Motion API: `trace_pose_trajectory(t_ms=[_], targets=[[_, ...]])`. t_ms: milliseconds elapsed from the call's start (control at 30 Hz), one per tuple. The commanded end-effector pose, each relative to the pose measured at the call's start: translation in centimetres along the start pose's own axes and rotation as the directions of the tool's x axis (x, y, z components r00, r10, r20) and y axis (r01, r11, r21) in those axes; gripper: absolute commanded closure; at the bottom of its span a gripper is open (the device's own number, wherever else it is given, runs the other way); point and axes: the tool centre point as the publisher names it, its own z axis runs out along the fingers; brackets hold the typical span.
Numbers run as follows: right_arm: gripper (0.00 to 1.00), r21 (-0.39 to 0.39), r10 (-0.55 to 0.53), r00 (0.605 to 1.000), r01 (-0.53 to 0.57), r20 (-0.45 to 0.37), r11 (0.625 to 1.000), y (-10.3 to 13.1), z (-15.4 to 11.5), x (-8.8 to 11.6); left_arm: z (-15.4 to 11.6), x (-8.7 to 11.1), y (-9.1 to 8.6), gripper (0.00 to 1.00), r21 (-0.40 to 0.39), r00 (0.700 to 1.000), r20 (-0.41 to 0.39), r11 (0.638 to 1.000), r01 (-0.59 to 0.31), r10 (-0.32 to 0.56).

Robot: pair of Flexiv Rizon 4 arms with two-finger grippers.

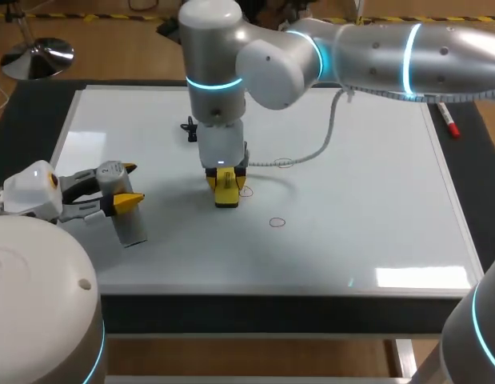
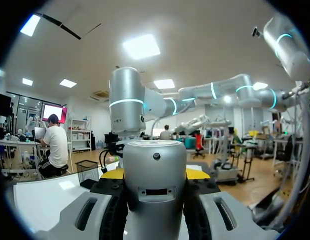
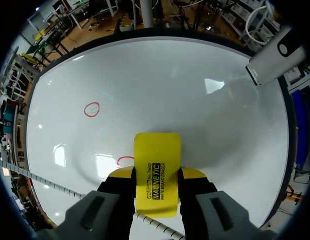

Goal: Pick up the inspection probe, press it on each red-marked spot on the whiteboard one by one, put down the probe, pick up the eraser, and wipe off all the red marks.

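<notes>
Over the middle of the whiteboard (image 1: 359, 208), my right gripper (image 1: 225, 182) points down and is shut on the yellow eraser (image 1: 225, 192). The eraser (image 3: 157, 170) rests on or just above the board. Beside it is one red circle (image 1: 245, 191), partly hidden under the eraser in the right wrist view (image 3: 124, 160). A second red circle (image 1: 277, 222) lies nearer the front, and a third (image 1: 284, 162) lies further back. At the board's left, my left gripper (image 1: 125, 186) is shut on the silver cylindrical probe (image 1: 129, 226), which fills the lower middle of the left wrist view (image 2: 155, 185).
A red marker pen (image 1: 448, 118) lies off the board's right edge. A small black object (image 1: 189, 128) sits on the board behind my right gripper. A coiled cable (image 1: 315, 150) hangs from my right arm over the board.
</notes>
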Motion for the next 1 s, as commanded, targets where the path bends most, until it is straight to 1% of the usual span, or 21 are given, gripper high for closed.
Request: trace_pose_trajectory(t_ms=[33, 500, 800, 1000], targets=[[1.0, 0.01, 0.006, 1.0, -0.006, -0.004, 1.0, 0.0, 0.3, 0.7, 0.0, 0.1, -0.1, 1.0, 0.0, 1.0, 0.001, 1.0, -0.001, 0.001], [1.0, 0.018, 0.053, 0.999, -0.053, 0.009, 0.998, 1.4, 0.6, 3.5, 0.0, 0.1, -0.1, 1.0, 0.0, 1.0, 0.001, 1.0, -0.001, 0.001], [1.0, -0.005, 0.072, 0.997, -0.072, 0.014, 0.997, 1.9, 0.8, 5.1, 0.0, 0.1, -0.1, 1.0, 0.0, 1.0, 0.001, 1.0, -0.001, 0.001], [1.0, -0.016, 0.08, 0.997, -0.08, 0.004, 0.997, 2.1, 0.8, 5.8, 0.0, 0.1, -0.1, 1.0, 0.0, 1.0, 0.001, 1.0, -0.001, 0.001]])
